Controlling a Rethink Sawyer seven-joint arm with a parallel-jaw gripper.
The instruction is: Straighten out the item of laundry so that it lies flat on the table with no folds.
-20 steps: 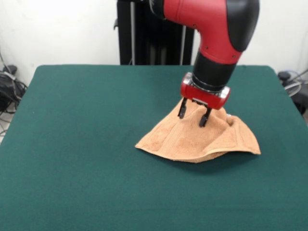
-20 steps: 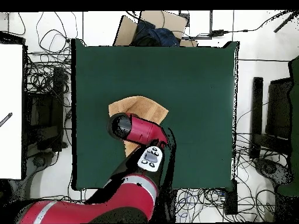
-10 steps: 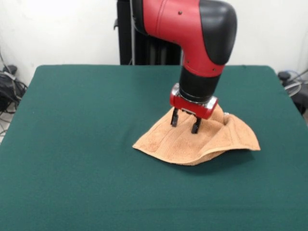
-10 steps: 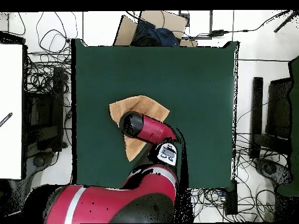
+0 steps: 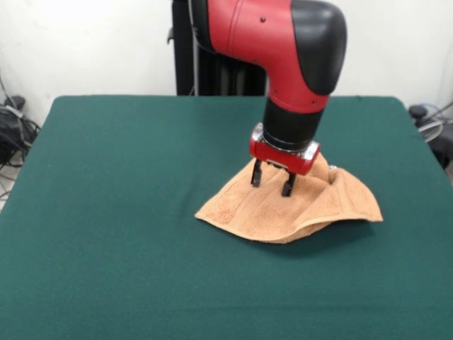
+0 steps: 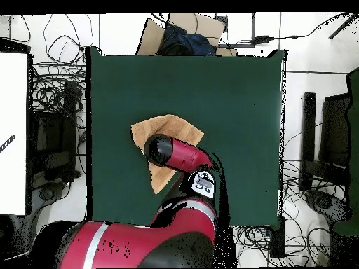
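The peach-orange towel [image 5: 244,210] lies rumpled on the green table [image 5: 120,184], right of centre, folded over itself with a raised hump behind the gripper and a lifted front edge. My gripper [image 5: 272,184] points down onto the towel's upper middle, fingers apart, tips at the cloth. It looks open and holds nothing that I can see. In the overhead view the red arm [image 6: 175,154] covers the gripper and much of the towel [image 6: 172,127]. The towel there sits left of the table's [image 6: 238,105] centre.
The black pedestal [image 5: 212,64] stands behind the table's far edge. In the overhead view a cardboard box [image 6: 184,31] sits beyond the table's top edge, cables lie on the floor all round, and a white surface [image 6: 14,133] is at the left.
Over the last second the gripper moved left in the front view and lower onto the towel, and the towel's left corner shifted slightly left. Nothing has moved in the last half second.
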